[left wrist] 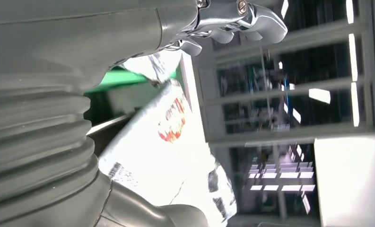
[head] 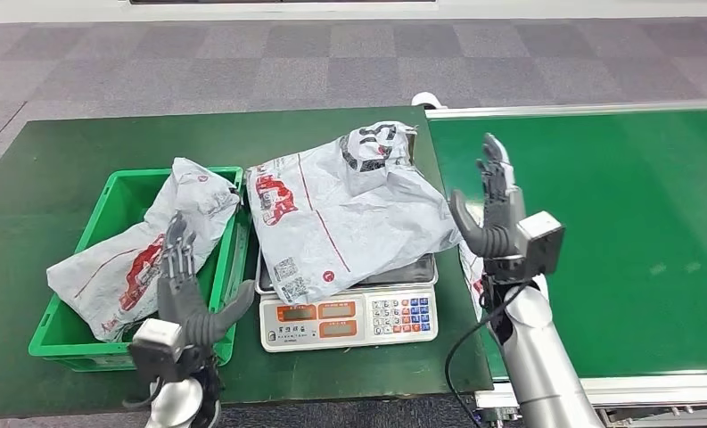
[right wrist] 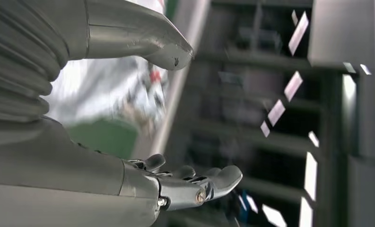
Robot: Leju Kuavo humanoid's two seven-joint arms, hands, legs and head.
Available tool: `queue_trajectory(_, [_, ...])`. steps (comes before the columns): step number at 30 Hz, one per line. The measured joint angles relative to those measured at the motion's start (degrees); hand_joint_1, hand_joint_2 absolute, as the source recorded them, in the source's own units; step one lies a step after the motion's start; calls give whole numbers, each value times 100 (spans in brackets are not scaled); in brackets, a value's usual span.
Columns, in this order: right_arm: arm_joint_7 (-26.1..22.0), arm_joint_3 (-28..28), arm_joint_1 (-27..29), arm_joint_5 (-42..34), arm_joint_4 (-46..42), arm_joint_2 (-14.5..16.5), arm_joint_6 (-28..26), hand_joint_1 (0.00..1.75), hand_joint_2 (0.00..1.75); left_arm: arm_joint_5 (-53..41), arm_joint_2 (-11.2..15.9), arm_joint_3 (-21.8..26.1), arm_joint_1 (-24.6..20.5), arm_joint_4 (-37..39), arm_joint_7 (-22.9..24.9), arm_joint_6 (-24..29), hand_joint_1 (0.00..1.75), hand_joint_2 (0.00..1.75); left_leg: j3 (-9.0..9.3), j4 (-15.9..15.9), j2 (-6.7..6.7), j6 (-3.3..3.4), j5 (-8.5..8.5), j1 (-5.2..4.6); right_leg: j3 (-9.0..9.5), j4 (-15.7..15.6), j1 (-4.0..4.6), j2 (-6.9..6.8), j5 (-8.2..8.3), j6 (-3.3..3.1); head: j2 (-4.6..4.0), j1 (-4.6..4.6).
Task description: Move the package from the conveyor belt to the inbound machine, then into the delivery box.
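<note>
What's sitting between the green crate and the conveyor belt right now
In the head view, the scale stands between the green crate and the conveyor belt, with a grey package lying on its pan.

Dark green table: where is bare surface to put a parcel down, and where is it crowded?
The dark green table is bare behind and left of the green crate. The conveyor belt right of the right hand is bare too. The middle is crowded: a package covers the scale, and another package fills the crate.
</note>
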Motion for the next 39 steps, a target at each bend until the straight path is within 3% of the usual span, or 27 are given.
queue_trajectory(5, [-297, -68, 613, -135, -772, 50, -950, 0, 175, -1157, 29, -177, -1455, 1735, 487, -309, 0, 175, 2, 0, 18, -4, 6, 0, -4, 1, -1, 16, 14, -5, 0, 1])
queue_trajectory(12, [-268, -146, 905, -291, -995, 150, -1087, 0, 175, -2526, -98, -731, -3075, 3916, 1358, -409, 0, 175, 2, 1, 33, -9, 21, 0, -9, 1, 0, 32, 30, -9, 0, 0])
queue_trajectory(19, [-120, -160, 1108, -26, -1125, 216, -916, 0, 175, -3888, -441, -1546, -3961, 5195, 3117, -691, 0, 175, -7, 1, 32, -7, 21, -1, -16, 1, -1, 31, 30, -8, 0, 1])
queue_trajectory(25, [35, -258, 1224, 142, -1256, 253, -886, 0, 175, -4524, -749, -2074, -4408, 5762, 4106, -1182, 1, 175, -11, 1, 30, -7, 20, -1, -17, 1, -1, 29, 30, -8, 0, 0])
queue_trajectory(29, [92, -353, 1278, 209, -1314, 284, -895, 0, 175, -4741, -874, -2310, -4543, 5928, 4333, -1428, 168, 175, -9, 1, 28, -6, 20, -1, -13, 1, -1, 28, 30, -8, 0, 1])
queue_trajectory(30, [114, -383, 1297, 225, -1337, 292, -898, 0, 175, -4789, -897, -2358, -4556, 5952, 4361, -1463, 175, 175, -9, 1, 28, -6, 20, -1, -12, 1, -1, 28, 30, -8, 0, 1])
queue_trajectory(35, [191, -544, 1422, 267, -1465, 328, -896, 0, 175, -4895, -933, -2486, -4542, 6015, 4321, -1356, 175, 175, -9, 1, 28, -6, 21, -1, -12, 1, -1, 28, 30, -7, 0, 1])
queue_trajectory(39, [231, -629, 1481, 302, -1520, 348, -865, 0, 175, -4898, -923, -2492, -4509, 6018, 4131, -888, 175, 175, -10, 1, 28, -6, 21, -1, -12, 1, -1, 28, 30, -7, 0, 1])
